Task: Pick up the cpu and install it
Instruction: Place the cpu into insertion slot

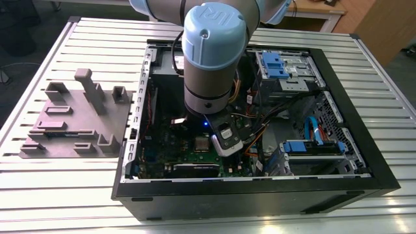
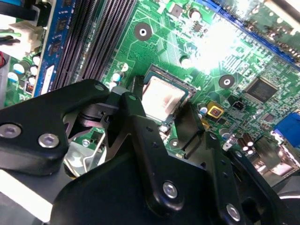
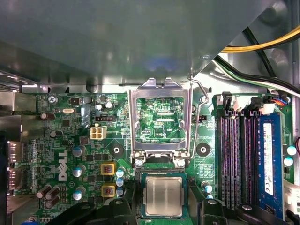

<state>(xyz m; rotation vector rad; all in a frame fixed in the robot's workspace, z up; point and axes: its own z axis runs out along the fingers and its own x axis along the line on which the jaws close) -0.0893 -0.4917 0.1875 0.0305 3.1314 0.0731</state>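
Exterior view: the light blue robot arm (image 1: pixel 215 58) reaches down into an open black computer case (image 1: pixel 260 190) that lies on a slatted metal table (image 1: pixel 65 190), with a grey moulded tray (image 1: pixel 75 119) beside the case on the exterior view's left. The gripper (image 1: pixel 224 141) hangs just above the green motherboard (image 1: pixel 169 153), close beside the cpu (image 1: pixel 202 143), which shows as a small silvery square on the board. In the first wrist view the cpu (image 3: pixel 163 196) lies flat in its socket on the motherboard (image 3: pixel 70 140), while the hinged metal socket frame (image 3: pixel 161 119) stands swung open just beyond it, the board visible through its hollow middle; black memory slots (image 3: pixel 234 159) run alongside. In the second wrist view the gripper (image 2: pixel 161 119) sits right over the cpu (image 2: pixel 161 97), its two black fingers (image 2: pixel 129 110) spread apart, one at either side of the chip's near edge, and nothing is held between them. The chip rests in the socket, level with its surround; whether the fingertips touch it cannot be told. Yellow and black cables (image 3: pixel 262 47) pass along the case wall near the frame.
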